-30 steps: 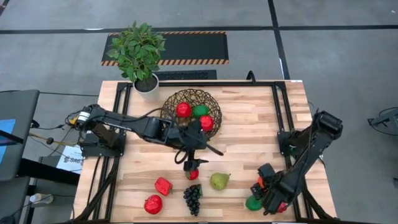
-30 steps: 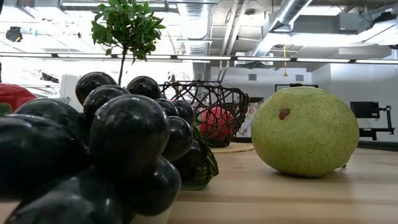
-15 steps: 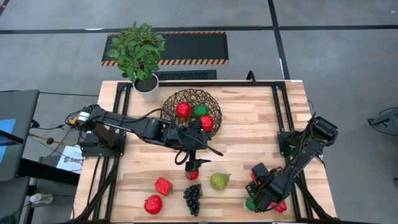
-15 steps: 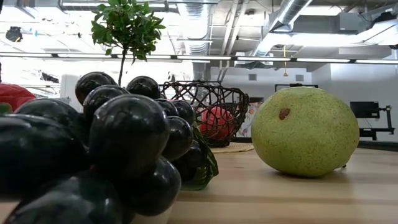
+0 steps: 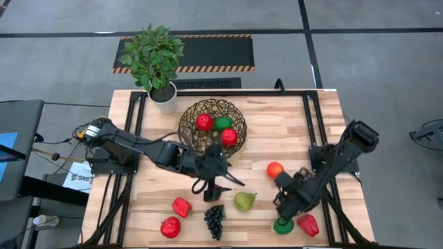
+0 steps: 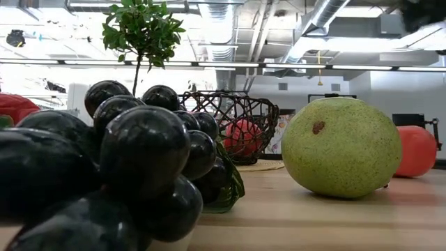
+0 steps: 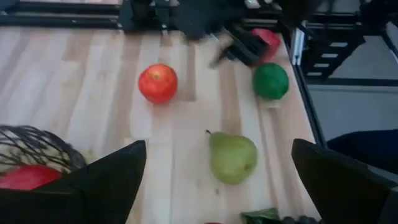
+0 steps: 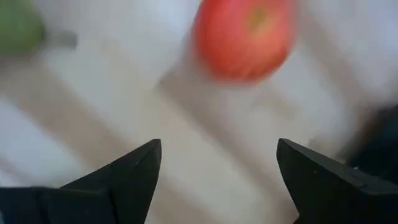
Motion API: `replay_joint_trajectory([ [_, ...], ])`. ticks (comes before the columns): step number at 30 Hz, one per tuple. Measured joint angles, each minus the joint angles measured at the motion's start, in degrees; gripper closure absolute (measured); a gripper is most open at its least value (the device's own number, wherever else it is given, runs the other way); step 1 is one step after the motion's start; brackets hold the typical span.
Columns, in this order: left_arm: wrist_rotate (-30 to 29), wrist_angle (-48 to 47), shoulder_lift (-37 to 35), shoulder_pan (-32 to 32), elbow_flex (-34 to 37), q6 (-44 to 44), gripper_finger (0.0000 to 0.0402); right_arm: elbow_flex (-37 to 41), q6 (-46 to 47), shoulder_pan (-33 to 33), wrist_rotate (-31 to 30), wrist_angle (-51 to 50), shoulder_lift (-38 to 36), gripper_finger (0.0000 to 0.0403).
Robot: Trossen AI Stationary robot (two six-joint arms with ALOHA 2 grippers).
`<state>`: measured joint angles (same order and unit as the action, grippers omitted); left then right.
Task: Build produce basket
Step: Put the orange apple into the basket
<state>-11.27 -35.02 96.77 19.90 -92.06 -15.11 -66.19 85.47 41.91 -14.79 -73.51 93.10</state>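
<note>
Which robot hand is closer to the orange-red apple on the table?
The right gripper. It sits just beside the apple, which lies loose in front of its open fingers. The left gripper is farther away, over near the grapes on the pear's other side.

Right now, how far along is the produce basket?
Done: three pieces, two red and one green, sit in the basket. In hand: nothing. The right gripper is open beside the apple, and the left gripper is open between the basket and the grapes. Left on the table: apple, pear, grapes, four red pieces and a green piece.
</note>
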Motion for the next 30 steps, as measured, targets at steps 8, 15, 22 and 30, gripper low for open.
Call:
replay_joint_trajectory([
  [8,-0.61,-0.02,0.07,3.6,0.34,-7.66,0.0014,0.65,-15.17,-8.62,-10.17,1.1,-7.73,0.0064],
  [15,-6.17,0.02,0.07,7.01,0.34,-9.65,0.0014,9.83,-27.24,-13.29,-6.87,14.16,-13.43,0.007],
  [22,-7.42,0.0,0.07,8.24,0.34,-8.38,0.0014,15.45,-30.55,-16.29,-4.1,16.87,-18.29,0.007],
  [30,-8.39,0.0,0.07,8.24,0.34,-9.83,0.0014,20.93,-34.36,-17.85,2.84,25.13,-19.74,0.007],
])
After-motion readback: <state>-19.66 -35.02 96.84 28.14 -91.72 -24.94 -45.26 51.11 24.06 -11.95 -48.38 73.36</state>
